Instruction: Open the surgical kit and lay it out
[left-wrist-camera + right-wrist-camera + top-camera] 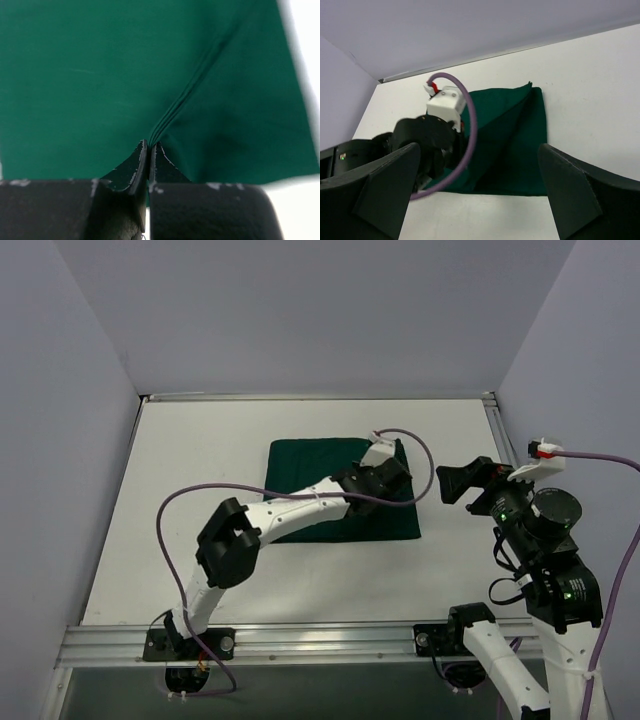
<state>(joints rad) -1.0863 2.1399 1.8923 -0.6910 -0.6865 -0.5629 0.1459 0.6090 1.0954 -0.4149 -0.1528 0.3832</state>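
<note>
overhead view, two wrist close-ups, shared drape (340, 490)

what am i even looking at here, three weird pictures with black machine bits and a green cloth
These are two robot arms bolted to the near edge of a white table. One picture looks down from above; the other two come from small cameras on each arm's wrist. A folded dark green cloth lies on the table, still wrapped shut. The left tool is pinched shut on a fold of that cloth, which puckers into a crease. The right tool hangs open beside the cloth, holding nothing; its two dark fingers frame its picture. The purple loop is a cable.
</note>
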